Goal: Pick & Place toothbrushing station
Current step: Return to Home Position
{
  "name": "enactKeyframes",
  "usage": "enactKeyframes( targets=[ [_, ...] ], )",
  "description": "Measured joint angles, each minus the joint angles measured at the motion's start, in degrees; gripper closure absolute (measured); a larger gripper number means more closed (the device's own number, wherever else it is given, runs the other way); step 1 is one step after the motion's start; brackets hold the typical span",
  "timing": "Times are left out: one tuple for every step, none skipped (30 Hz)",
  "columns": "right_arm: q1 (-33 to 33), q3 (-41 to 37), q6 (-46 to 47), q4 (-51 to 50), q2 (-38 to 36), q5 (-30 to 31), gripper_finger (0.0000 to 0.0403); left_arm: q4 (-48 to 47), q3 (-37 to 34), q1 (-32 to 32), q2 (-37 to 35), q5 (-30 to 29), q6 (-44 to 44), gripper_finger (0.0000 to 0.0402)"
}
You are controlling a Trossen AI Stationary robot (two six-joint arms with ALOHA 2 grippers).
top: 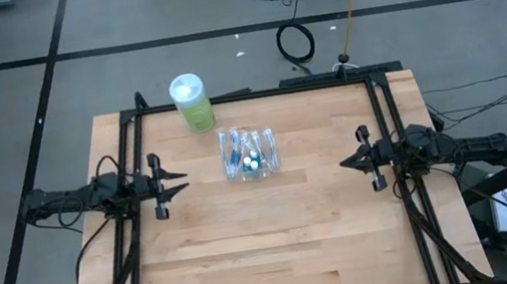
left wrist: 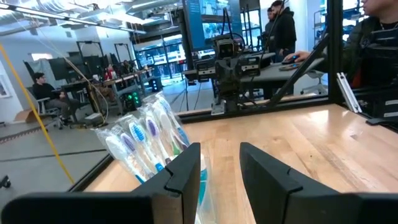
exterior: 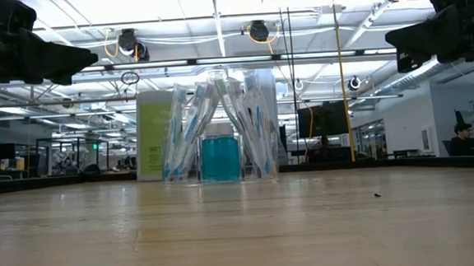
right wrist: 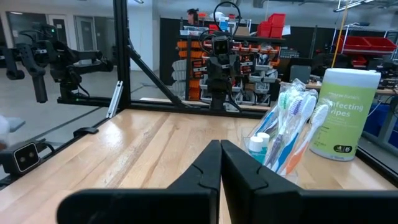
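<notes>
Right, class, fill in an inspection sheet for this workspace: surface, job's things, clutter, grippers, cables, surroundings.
Surface: wooden table, pale planks inside a black frame.
Job's things: transparent organizer stands toward the table's far middle, with toothbrushes leaning upright in it.
Clutter: green wipes canister at the far edge, behind the organizer; a small dark speck on the wood.
Grippers: left gripper at the table's left side, fingers open, holding nothing; right gripper at the right side, fingers shut, holding nothing.
Cables: black coil on the floor and yellow cable hanging from the ceiling beyond the table.
Surroundings: open workshop; people at desks.
</notes>
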Motion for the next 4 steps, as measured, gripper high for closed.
enactKeyframes(
  targets=[
    [0.0, -0.01, 0.01, 0.0, -0.01, 0.0, 0.0399, 0.0, 0.0, 0.0, 0.0, 0.0, 0.0, 0.0286],
    [0.0, -0.01, 0.01, 0.0, 0.0, 0.0, 0.0399, 0.0, 0.0, 0.0, 0.0, 0.0, -0.09, 0.0286],
    [0.0, -0.01, 0.01, 0.0, -0.02, -0.01, 0.0399, 0.0, 0.0, 0.0, 0.0, 0.0, -0.24, 0.0286],
    [0.0, -0.01, 0.01, 0.02, -0.02, 0.0, 0.0399, 0.0, 0.0, 0.0, 0.0, 0.0, -0.29, 0.0286]
  ],
)
